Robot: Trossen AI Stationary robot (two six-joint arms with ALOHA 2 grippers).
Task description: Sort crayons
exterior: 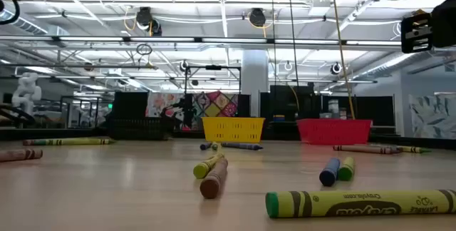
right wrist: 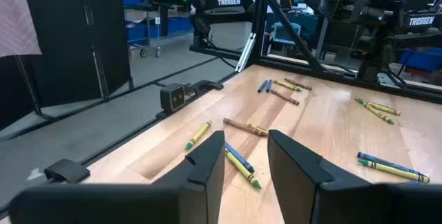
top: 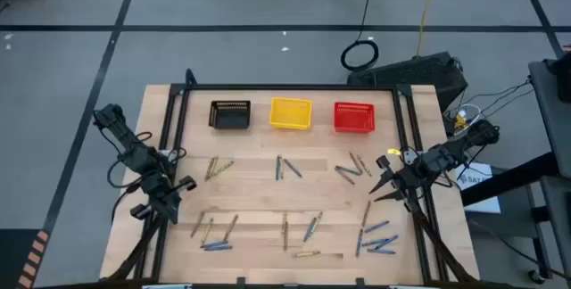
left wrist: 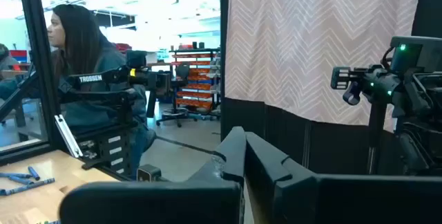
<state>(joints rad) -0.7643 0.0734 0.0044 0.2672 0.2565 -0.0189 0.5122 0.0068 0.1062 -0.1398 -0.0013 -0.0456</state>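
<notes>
Pale wooden tabletop (top: 259, 195), three mesh baskets along its far edge. Thin blue, olive and brown crayons (top: 287, 169) are lying scattered nearer than the yellow mesh basket (top: 291, 113), none inside. Right gripper (top: 385, 185), fingers parted and empty, is hovering right of it. Left gripper (top: 161, 205), pinched closed, is waiting left. Advice: descend vertically over one isolated crayon, straddling it crosswise.

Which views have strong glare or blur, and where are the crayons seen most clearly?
Low view: the ceiling lights glare bright, the nearest green crayon is large and soft-edged, the far baskets small. High view: even light, the crayons tiny. Right wrist view: crayons on the table are clearest, past the open right claw. Left wrist view: bright background.
</notes>
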